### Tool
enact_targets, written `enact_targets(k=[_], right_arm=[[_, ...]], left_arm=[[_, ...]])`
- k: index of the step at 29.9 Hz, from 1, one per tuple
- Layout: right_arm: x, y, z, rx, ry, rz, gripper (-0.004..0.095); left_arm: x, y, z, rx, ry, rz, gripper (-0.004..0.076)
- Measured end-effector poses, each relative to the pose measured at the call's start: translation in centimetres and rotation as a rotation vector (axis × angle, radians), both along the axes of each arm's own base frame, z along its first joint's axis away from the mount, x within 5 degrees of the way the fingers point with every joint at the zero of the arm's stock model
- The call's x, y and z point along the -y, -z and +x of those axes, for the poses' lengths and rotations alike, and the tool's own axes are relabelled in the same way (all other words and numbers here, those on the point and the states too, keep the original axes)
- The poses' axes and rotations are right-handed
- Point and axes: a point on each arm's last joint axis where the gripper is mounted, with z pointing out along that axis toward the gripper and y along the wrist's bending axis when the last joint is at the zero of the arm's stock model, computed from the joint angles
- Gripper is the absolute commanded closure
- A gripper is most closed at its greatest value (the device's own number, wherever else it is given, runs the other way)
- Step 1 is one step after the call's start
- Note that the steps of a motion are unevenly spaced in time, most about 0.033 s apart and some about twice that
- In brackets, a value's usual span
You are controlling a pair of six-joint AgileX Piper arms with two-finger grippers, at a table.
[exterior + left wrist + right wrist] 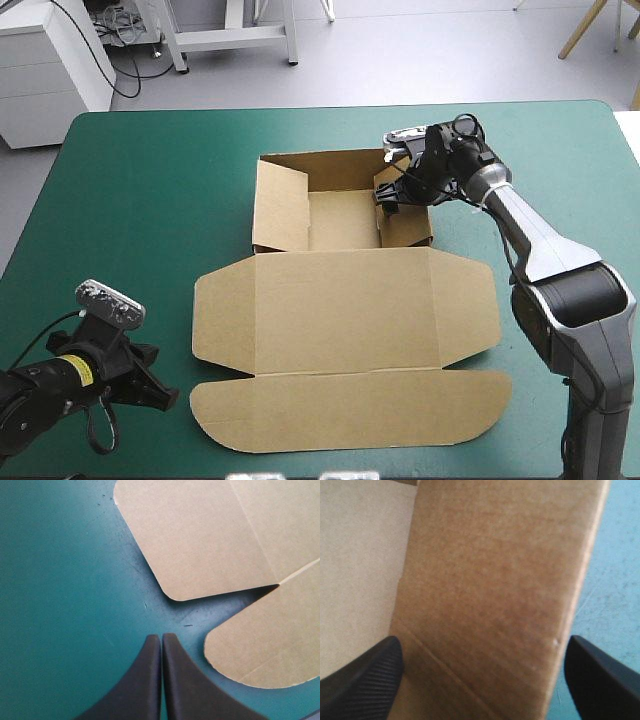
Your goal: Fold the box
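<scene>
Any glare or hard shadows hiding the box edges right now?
High view: no glare; the right gripper shades only one corner of the box. Left wrist view: thin soft shadow under the flap edges, ahead of the left gripper. Right wrist view: wall evenly lit, edge readable.

Box (490, 580) wall blurred between the right tool's (484, 639) fingers (365, 680), its ends beyond the wrist view's edges.

Brown box (345, 320), teal-green cover (140, 200)
</scene>
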Motion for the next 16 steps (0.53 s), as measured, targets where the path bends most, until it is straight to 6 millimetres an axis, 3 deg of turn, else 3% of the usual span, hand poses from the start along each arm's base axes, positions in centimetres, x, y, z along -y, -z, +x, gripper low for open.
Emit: enact_targets(k=[5,12,16], right_arm=[[0.0,0.3,0.1,-0.004,0.016,0.006,0.0934],[0.1,0.0,0.4,0.019,0.03,0.008,0.0927],[0.9,-1.6,0.8,0.066,0.04,-0.001,0.0927]], left_arm=[[0.0,0.1,-0.1,-0.011,0.0,0.005,0.0734],[0.0,0.1,-0.1,-0.013,0.0,0.006,0.0734],[0.0,0.1,-0.1,-0.014,0.0,0.006,0.0734]])
